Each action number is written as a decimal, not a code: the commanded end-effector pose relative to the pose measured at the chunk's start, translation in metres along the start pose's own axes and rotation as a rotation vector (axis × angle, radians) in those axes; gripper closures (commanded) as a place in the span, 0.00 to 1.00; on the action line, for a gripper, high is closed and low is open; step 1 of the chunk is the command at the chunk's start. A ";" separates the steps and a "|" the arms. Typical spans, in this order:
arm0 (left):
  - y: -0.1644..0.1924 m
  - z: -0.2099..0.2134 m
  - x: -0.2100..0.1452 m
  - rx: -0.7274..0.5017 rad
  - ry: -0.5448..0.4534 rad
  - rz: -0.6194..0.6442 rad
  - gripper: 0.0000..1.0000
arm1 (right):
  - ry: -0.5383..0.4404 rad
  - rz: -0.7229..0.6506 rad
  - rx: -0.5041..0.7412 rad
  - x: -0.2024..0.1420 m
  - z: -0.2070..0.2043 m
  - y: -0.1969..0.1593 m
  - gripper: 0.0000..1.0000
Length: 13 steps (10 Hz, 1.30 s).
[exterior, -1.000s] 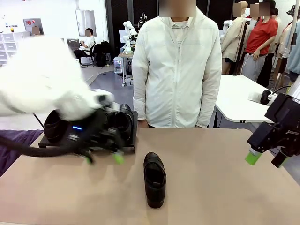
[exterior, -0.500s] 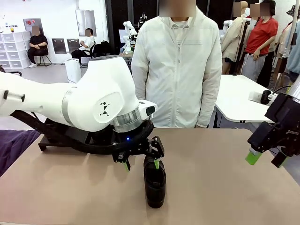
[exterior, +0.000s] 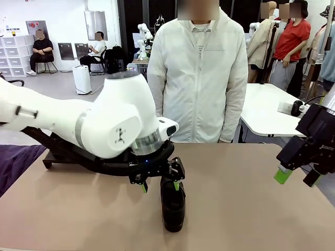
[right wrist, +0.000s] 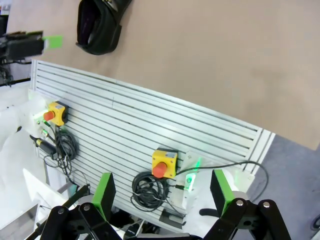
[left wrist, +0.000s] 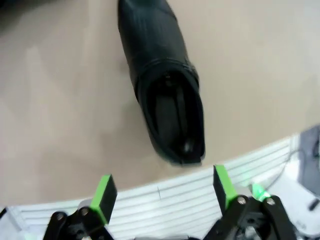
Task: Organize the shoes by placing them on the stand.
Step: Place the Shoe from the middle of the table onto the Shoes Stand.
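Left tool [exterior: 159, 184], pads apart, hovers over the lone shoe [exterior: 172, 205]; right tool [exterior: 296, 178] also apart

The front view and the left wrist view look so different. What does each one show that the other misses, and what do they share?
The front view alone takes in the person standing across the table, the stand behind the left arm, and the right gripper hanging open at the table's right edge. The left wrist view alone looks straight down into the shoe's opening and shows the ribbed metal strip along the table's near edge. Both share the single black shoe on the tan table and the left gripper, jaws open above it.
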<state>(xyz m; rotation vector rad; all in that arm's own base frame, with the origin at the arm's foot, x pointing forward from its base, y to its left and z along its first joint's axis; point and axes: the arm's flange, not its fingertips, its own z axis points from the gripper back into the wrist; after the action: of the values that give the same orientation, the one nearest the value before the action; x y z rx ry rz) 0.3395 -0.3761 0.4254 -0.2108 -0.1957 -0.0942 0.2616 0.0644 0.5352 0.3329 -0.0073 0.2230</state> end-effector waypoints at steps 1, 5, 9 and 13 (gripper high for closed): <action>-0.010 -0.039 0.016 0.068 -0.142 0.084 0.00 | 0.011 0.007 0.001 0.001 0.004 -0.001 0.00; 0.000 -0.087 0.036 0.125 -0.172 0.157 0.00 | 0.011 0.007 0.001 0.001 0.004 -0.001 0.00; 0.004 -0.106 0.038 0.173 -0.103 0.151 0.00 | 0.011 0.007 0.001 0.001 0.004 -0.001 0.00; 0.001 -0.107 0.039 0.201 -0.082 0.148 1.00 | 0.011 0.007 0.001 0.001 0.004 -0.001 0.00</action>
<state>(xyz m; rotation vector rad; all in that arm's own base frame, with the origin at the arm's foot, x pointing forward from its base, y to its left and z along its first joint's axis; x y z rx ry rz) 0.3933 -0.3987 0.3276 -0.0407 -0.2725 0.0851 0.2617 0.0643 0.5352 0.3329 -0.0068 0.2227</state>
